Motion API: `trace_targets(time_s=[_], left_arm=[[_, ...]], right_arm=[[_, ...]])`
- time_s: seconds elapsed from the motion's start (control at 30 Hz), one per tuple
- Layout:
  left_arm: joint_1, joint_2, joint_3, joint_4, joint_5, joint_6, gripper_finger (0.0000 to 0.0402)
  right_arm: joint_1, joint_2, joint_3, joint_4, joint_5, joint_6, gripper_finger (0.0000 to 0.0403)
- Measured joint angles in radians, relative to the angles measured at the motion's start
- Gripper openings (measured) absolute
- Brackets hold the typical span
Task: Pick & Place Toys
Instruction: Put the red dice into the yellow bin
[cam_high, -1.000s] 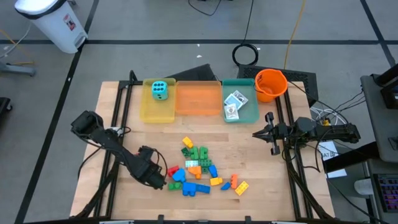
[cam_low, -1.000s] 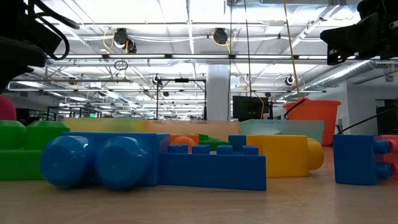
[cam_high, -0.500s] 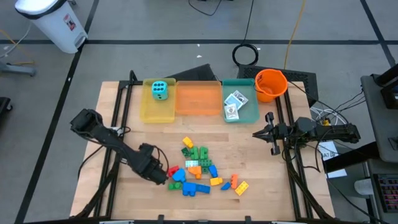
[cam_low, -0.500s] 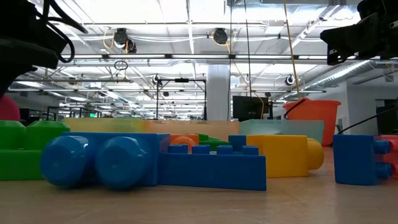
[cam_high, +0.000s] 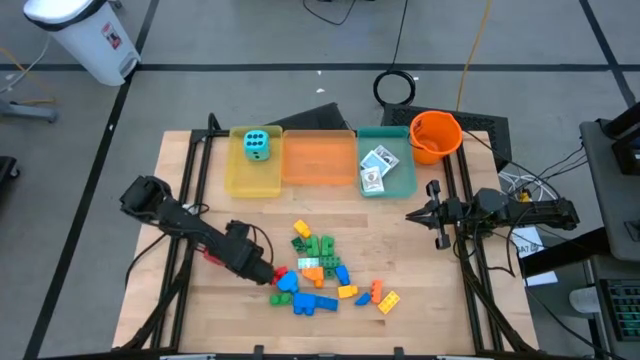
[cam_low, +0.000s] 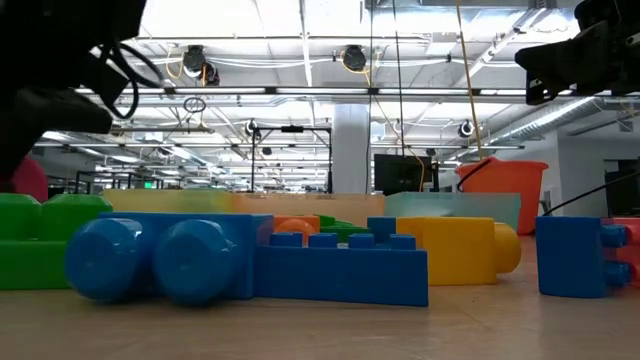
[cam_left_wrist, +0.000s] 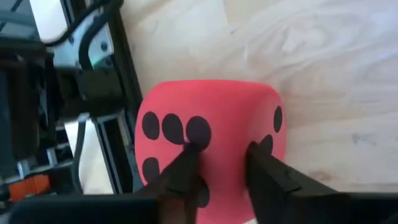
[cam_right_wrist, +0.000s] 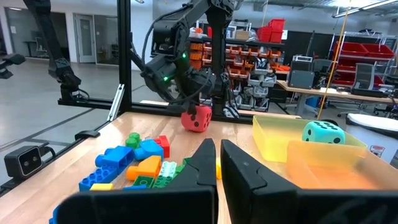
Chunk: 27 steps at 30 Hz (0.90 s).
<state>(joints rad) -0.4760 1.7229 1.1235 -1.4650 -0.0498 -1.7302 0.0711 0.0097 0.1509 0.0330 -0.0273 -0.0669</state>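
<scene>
Gripping the red die (cam_left_wrist: 208, 140), the left hand (cam_left_wrist: 217, 171) pinches it on the table (cam_high: 430, 290) — right hand (cam_high: 437, 213) clenched, idle.

Left gripper (cam_right_wrist: 198, 107) pinched narrow and raised (right gripper (cam_high: 412, 214) shut, idle).

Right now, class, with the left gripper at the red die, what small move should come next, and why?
Probably a short lift. The left gripper pinches the red die, fingers pressed into the foam, and the die still sits on the table. The cyan die sits in the yellow tray, the likely destination.
</scene>
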Motion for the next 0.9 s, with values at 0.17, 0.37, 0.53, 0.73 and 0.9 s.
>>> trace_targets(time_s=[0.17,0.37,0.53,0.73,0.9], left_arm=[[0.037,-0.001,0.033,-0.03,-0.051,0.054,0.0084],[0.064,-0.003,0.039,-0.031,-0.099,0.107,0.0068],[0.079,-0.017,0.072,-0.09,-0.141,0.125,0.0054],[0.115,-0.069,0.135,-0.107,-0.23,0.179,0.0048],[0.168,-0.127,0.165,-0.103,-0.349,0.213,0.0043]], right_arm=[[0.0,0.0,0.0,0.0,0.0,0.001,0.0],[0.0,0.0,0.0,0.0,0.0,0.001,0.0],[0.0,0.0,0.0,0.0,0.0,0.001,0.0],[0.0,0.0,0.0,0.0,0.0,0.001,0.0],[0.0,0.0,0.0,0.0,0.0,0.001,0.0]])
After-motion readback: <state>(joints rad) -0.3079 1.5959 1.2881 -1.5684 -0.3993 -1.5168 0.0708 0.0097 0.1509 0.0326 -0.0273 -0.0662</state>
